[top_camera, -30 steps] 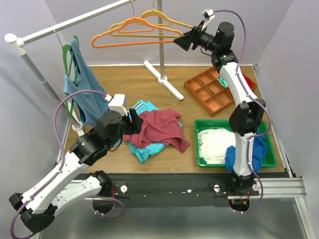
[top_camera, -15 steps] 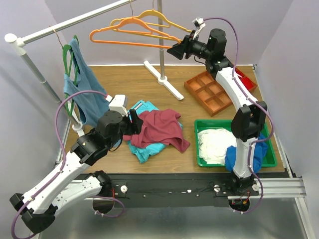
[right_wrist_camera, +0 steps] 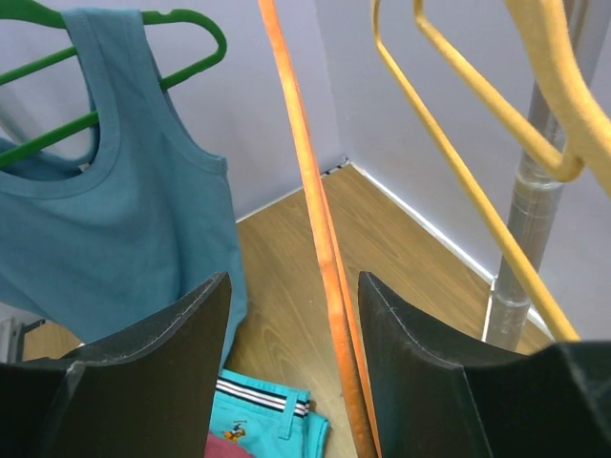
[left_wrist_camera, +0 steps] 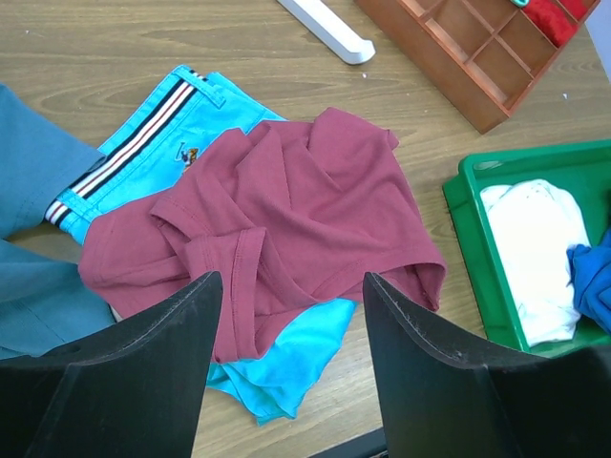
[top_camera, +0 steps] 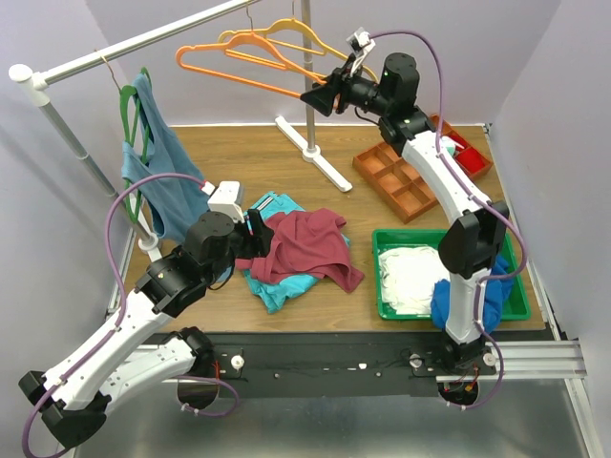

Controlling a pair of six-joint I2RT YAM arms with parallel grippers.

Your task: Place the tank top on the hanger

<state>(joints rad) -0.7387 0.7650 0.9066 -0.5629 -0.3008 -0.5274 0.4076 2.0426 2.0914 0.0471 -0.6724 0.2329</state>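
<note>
Your right tool (right_wrist_camera: pixel 293 281) is up at the rail (top_camera: pixel 143 40), its fingers apart with the lower bar of the hanger (right_wrist_camera: pixel 316 210) running between them, not yet pinched as far as the wrist view shows. I judge the step in hand to be taking hold of that orange bar, so centre it between the fingers and seat it deep before you close. The yellow hanger (right_wrist_camera: pixel 544 67) hangs just beside it, so make sure only the orange one is between the fingers, then lift so the hook clears the rail rather than dragging it sideways. Your left tool (left_wrist_camera: pixel 291 281) hangs with its fingers apart over the tank top (left_wrist_camera: pixel 315 210), which lies crumpled on the worktop (left_wrist_camera: pixel 143 38), partly over the turquoise garment (left_wrist_camera: pixel 162 114). When you go down for it, aim at a hemmed strap edge near the fingers and pinch the maroon layer alone, so the turquoise cloth does not come up with it.
</note>
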